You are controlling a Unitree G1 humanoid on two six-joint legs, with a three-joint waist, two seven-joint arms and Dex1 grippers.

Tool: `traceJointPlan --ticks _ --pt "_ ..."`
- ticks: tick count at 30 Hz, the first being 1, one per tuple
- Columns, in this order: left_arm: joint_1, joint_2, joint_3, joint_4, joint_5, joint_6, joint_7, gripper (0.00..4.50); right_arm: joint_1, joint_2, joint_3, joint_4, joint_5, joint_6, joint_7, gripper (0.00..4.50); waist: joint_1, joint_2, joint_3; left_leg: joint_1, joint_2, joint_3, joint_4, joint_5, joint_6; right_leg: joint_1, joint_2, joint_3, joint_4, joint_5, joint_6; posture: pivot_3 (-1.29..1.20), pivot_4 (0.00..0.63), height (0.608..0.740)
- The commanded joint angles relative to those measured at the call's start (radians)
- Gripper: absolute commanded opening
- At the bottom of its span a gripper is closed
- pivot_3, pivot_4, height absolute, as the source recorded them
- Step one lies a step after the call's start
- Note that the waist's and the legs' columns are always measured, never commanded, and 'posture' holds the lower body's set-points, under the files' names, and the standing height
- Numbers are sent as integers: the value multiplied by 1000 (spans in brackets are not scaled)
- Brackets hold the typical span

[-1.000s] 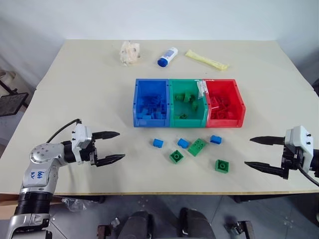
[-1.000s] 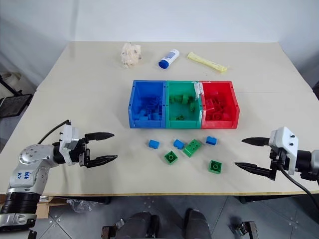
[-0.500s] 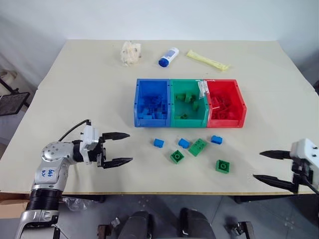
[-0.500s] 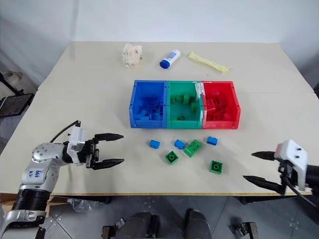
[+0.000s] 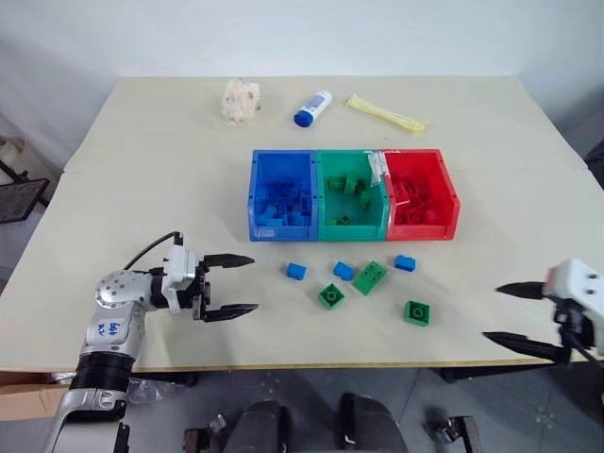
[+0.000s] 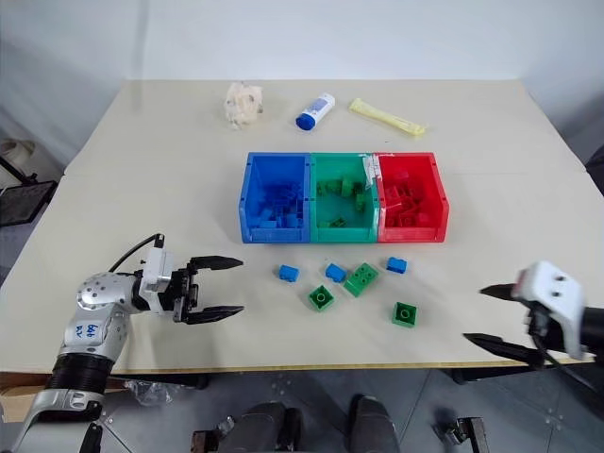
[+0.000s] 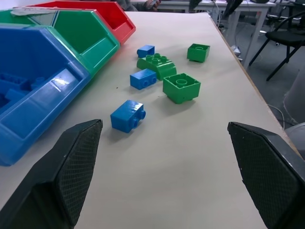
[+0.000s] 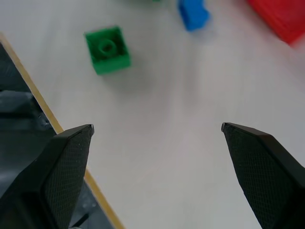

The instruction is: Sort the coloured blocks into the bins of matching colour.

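Left gripper [image 5: 243, 283] jaws wide open, empty, level, aimed at loose blocks. Right gripper [image 5: 514, 311] jaws wide open, empty, at worktop [image 5: 142, 170] front edge. Six blocks left on the worktop just in front of bins [image 5: 354, 193]: three blue bricks [image 5: 296, 272], three green bricks [image 5: 416, 312]. Bins already hold matching pieces, so judged mostly sorted. Bricks are hard glossy studded plastic; bins are smooth rectangular open boxes, joined blue-green-red.

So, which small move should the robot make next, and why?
Probably move the left claw toward the nearest blue block. The claw is open and empty, points at the loose blocks, and this block lies closest to it, just in front of the blue bin where it belongs.
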Motion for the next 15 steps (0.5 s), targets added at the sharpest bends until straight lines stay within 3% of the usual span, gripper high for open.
traceJointPlan --ticks 1,9,15 --pt "35 9 8 -79 -22 13 5 4473 -59 -33 85 -34 -4 36 -13 4500 3 0 0 -1 -1 -1 0 0 0 0 -1 0 0 0 0 0 150 740" --pt "129 26 31 -206 -48 68 43 4473 -315 12 372 39 -69 63 -54 4500 0 0 0 -1 -1 -3 2 0 0 1 -2 0 0 0 0 0 150 740" --pt "192 29 38 -282 -55 92 81 4473 -345 27 455 83 -97 51 -46 4500 2 0 0 -2 -2 -3 2 0 0 1 -3 -1 0 0 0 0 150 740"
